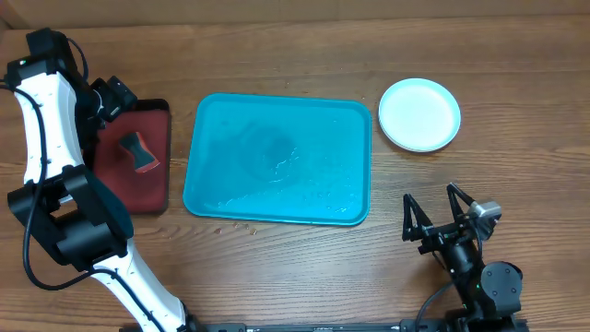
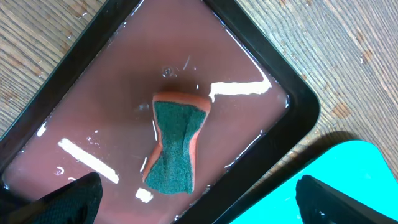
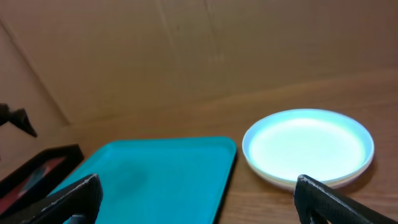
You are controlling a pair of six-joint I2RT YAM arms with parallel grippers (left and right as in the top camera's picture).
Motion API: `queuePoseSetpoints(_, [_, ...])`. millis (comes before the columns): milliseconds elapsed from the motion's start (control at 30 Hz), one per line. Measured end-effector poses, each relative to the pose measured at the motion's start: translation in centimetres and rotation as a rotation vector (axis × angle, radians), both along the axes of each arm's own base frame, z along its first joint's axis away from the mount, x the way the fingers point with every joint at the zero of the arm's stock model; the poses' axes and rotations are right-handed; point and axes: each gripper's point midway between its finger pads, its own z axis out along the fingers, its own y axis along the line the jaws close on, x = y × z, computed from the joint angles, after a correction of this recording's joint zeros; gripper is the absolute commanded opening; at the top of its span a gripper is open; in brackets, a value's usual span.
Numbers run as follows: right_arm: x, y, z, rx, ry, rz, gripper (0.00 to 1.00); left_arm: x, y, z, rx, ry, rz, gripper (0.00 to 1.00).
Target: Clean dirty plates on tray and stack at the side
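Observation:
The turquoise tray [image 1: 277, 159] lies mid-table, wet and with no plate on it; it also shows in the right wrist view [image 3: 155, 180]. The plates [image 1: 419, 113] sit in one stack on the table to the right of the tray. The top one looks white, and only rims show beneath it in the right wrist view [image 3: 308, 146]. My left gripper [image 1: 118, 100] is open and empty above the dark-red tray, its fingers [image 2: 196, 193] apart above the sponge. My right gripper [image 1: 441, 217] is open and empty near the front right, its fingers [image 3: 198, 186] facing the tray and the stack.
A dark-red, black-rimmed tray [image 1: 157, 184] holding water lies left of the turquoise tray. An orange sponge with a green scrub face [image 2: 176, 143] lies in it, and it also shows in the overhead view [image 1: 138, 152]. A cardboard wall stands behind the table.

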Motion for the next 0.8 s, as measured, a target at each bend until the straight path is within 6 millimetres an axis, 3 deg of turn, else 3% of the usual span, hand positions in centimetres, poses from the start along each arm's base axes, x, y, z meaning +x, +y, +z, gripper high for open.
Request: queuePoseSetpoints(800, [0.9, -4.3, -0.6, -0.096, -0.004, -0.222, 1.00, 0.0, 0.0, 0.0, 0.000, 0.000, 0.000, 1.00])
